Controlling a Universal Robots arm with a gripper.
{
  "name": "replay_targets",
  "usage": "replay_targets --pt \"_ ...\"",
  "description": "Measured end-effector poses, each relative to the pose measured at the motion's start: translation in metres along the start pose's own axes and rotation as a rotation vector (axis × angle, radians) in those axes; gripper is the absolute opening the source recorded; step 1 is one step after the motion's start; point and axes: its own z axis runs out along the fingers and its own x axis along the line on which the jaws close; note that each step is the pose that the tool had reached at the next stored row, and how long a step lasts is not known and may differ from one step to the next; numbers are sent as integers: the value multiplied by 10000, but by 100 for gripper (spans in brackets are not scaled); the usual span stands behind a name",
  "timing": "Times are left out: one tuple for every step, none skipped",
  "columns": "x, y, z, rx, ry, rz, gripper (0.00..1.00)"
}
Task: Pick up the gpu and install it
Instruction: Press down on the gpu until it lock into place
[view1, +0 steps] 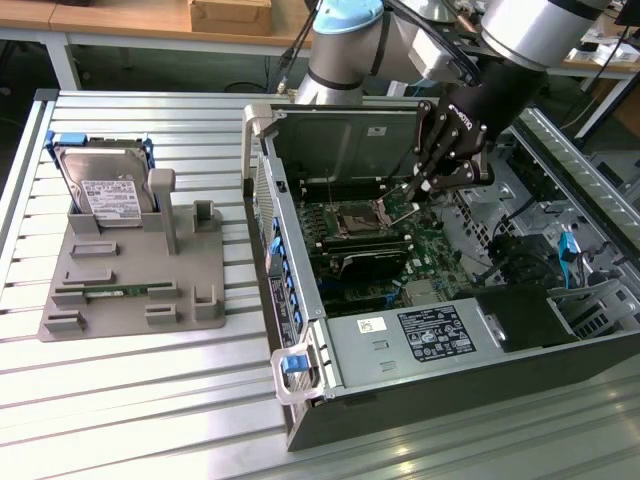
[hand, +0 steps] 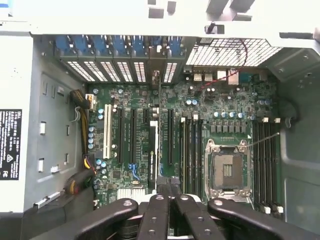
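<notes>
Since the open computer case (view1: 400, 400) already has the gpu (view1: 375, 262) standing edge-down in a slot on its green board (view1: 440, 250), at about seven o'clock from the closed, apparently empty claw (view1: 413, 193) above, installing looks nearly done, and what remains calls for confirming it is fully seated.
</notes>
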Motion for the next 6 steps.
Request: replay_targets --pt "0 0 -1 -1 -10 -2 11" --pt "0 0 -1 -1 -18 -3 11" --pt "0 0 -1 0 -27 -4 11" --pt "0 0 -1 0 -36 -6 11" --pt "0 0 -1 0 -46 -7 11" --pt "0 0 -1 0 -53 -8 11"
